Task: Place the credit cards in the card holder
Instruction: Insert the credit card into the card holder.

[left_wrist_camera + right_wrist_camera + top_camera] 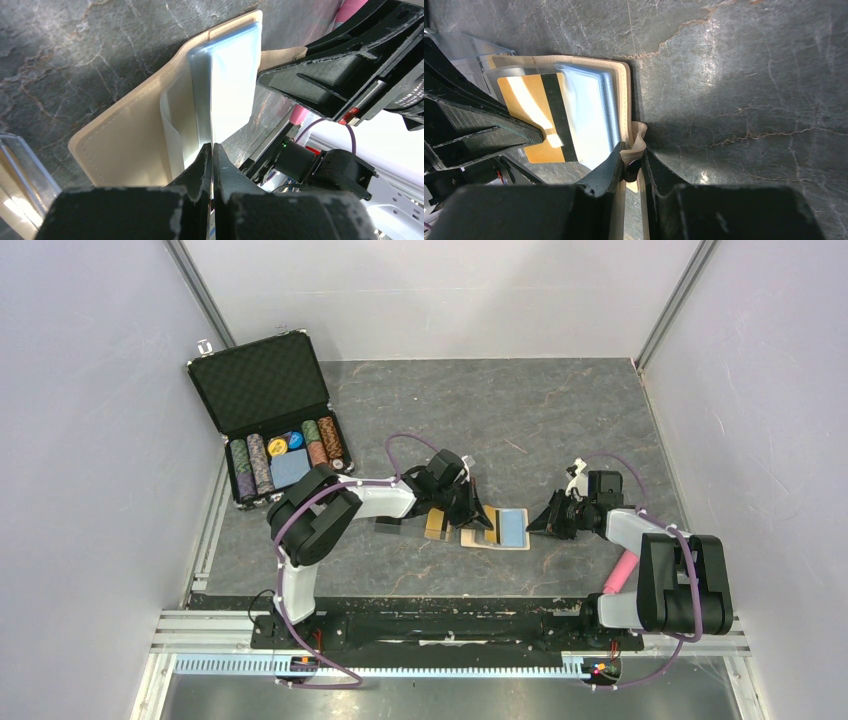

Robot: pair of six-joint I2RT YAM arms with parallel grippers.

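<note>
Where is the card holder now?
In the top view, the card holder lies open near centre, between the left gripper and the right gripper, which pinches its snap tab.

One tan card holder (512, 530) lies open, with one gold-orange credit card (536, 120) showing in it, and a second gold-orange piece (436, 523) just to its left may be another card, though the top view is too small to say. One black foam-lined case (262, 388) holds four rows of poker chips (260, 462), two single chips, one yellow chip (278, 447) and one blue chip (294, 440), and one blue rectangle (289, 469). Two robot arms stand at the near edge, the left arm (310, 525) and the right arm (680, 580).
</note>
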